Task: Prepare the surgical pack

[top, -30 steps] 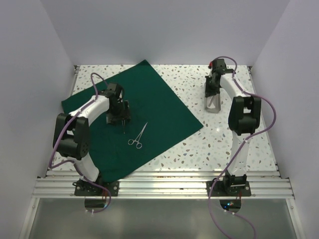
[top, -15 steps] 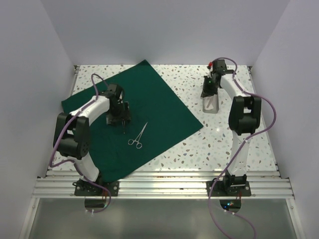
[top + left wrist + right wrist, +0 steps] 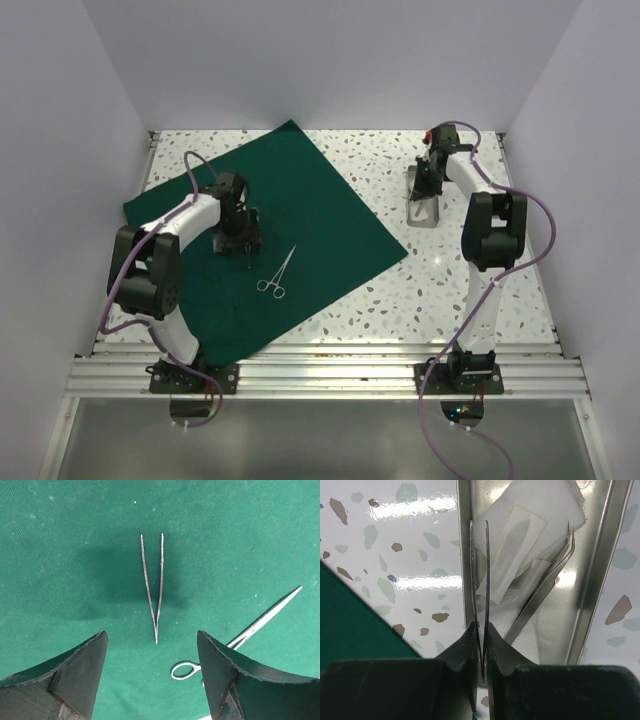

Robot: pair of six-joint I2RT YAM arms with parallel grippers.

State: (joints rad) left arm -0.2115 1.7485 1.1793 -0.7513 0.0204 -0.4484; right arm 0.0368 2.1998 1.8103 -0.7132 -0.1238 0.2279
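Right pincer clamped on steel tweezers; tray and white pads beyond its tips. Lift straight, clearing the rim (thin grip, may slip). Left pincer wide above cloth, second tweezers just ahead.

The top external camera sits high above and behind the arm bases, looking down and away over the whole table. The left wrist camera hangs close over the green cloth on the left, facing almost straight down between the wide-apart fingers of the left gripper. It shares the ring-handled clamp with the top view. The right wrist camera looks down from very close, past the right gripper pinched on the held tweezers, at the metal tray at the far right, which the top view also shows.
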